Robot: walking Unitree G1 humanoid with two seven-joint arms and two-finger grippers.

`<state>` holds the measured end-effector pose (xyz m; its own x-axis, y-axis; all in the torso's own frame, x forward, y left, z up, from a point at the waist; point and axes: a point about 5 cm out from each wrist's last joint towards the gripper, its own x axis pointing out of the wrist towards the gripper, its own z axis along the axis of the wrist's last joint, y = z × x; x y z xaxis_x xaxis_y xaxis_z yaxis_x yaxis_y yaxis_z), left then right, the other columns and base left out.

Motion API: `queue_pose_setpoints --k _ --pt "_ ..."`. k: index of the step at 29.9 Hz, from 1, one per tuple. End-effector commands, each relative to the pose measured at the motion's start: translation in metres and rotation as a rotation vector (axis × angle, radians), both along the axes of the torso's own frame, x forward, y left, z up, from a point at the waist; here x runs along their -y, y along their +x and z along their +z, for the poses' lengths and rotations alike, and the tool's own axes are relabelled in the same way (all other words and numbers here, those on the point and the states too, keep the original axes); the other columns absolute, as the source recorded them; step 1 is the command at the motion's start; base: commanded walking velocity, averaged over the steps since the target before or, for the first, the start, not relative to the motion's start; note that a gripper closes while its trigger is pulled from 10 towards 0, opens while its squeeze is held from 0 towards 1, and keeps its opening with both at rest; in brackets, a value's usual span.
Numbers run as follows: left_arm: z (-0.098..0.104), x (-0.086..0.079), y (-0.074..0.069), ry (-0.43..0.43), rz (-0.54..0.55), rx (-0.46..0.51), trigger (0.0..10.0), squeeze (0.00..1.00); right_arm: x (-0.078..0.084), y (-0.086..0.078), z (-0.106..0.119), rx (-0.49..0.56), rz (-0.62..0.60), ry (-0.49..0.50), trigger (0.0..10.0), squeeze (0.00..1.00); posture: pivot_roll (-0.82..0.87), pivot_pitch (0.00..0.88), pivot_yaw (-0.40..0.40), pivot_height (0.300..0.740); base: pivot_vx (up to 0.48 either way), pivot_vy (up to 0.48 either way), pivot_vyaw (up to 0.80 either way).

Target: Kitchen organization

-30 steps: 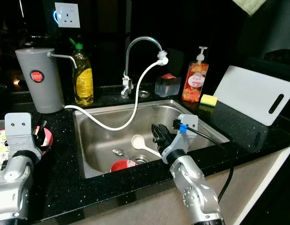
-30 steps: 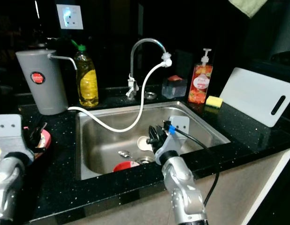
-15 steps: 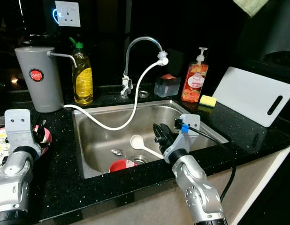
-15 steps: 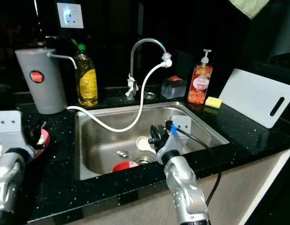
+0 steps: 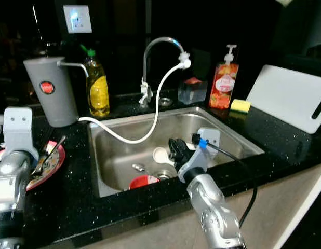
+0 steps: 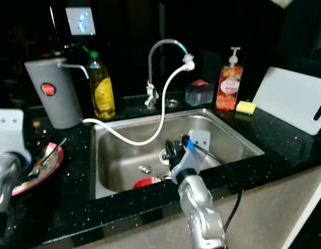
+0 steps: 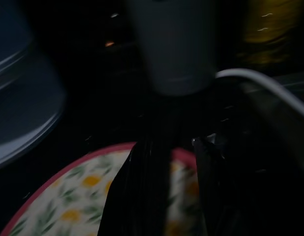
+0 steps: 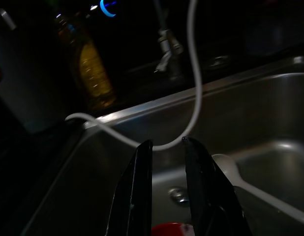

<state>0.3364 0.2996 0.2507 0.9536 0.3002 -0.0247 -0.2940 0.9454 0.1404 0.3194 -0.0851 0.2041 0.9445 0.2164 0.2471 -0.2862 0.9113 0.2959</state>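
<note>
My right gripper (image 5: 174,146) hangs over the front part of the steel sink (image 5: 235,133), open by a narrow gap with nothing between its fingers (image 8: 142,162). Just beyond it a white ladle (image 5: 160,154) lies on the sink floor, beside a metal spoon (image 5: 138,167) and a red bowl (image 5: 145,181). On the counter to the left sits a floral plate with a red rim (image 5: 52,169), with utensils (image 5: 51,152) lying on it. My left gripper (image 7: 180,143) hovers low over this plate, open and holding nothing.
A white hose (image 5: 150,124) runs from the faucet (image 5: 150,57) across the sink to a grey canister (image 5: 51,91). Behind stand a yellow soap bottle (image 5: 98,88), a clear box (image 5: 191,91), a red pump bottle (image 5: 225,83), a sponge (image 5: 240,105) and a white cutting board (image 5: 290,104).
The camera has shifted, so the whole scene sits a little further right. More of the floral plate shows by my left arm. My right gripper stays over the sink's front.
</note>
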Motion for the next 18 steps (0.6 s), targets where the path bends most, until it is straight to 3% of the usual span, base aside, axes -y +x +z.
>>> queue_pose_setpoints --k 1,3,6,9,12,18 --pt "-0.004 -0.003 0.001 -0.004 -0.018 -0.056 10.0 0.00 0.001 -0.002 0.003 0.012 -0.014 0.001 10.0 0.00 -0.06 0.000 0.059 0.740 0.000 0.000 0.00" --pt "0.000 0.006 0.001 -0.085 -0.182 -0.113 10.0 0.00 0.006 -0.006 -0.001 0.000 -0.035 -0.003 10.0 0.00 -0.06 0.000 0.063 0.740 0.000 0.000 0.00" --pt "-0.003 0.003 -0.005 -0.095 -0.220 -0.154 10.0 0.00 0.011 -0.007 -0.003 -0.008 -0.049 -0.006 10.0 0.00 -0.06 0.000 0.054 0.740 0.000 0.000 0.00" --pt "-0.008 -0.001 -0.007 -0.091 -0.211 -0.184 10.0 0.00 0.012 -0.007 -0.003 -0.009 -0.053 -0.006 10.0 0.00 -0.06 0.000 0.054 0.740 0.000 0.000 0.00" --pt "-0.020 -0.017 -0.013 -0.038 -0.118 -0.226 10.0 0.00 0.009 -0.007 -0.002 -0.011 -0.039 -0.009 10.0 0.00 -0.05 0.000 0.029 0.740 0.000 0.000 0.00" --pt "-0.013 -0.026 -0.019 -0.039 -0.051 -0.210 10.0 0.00 0.006 -0.009 -0.004 -0.022 -0.006 -0.015 10.0 0.00 -0.02 0.000 0.008 0.740 0.000 0.000 0.00"
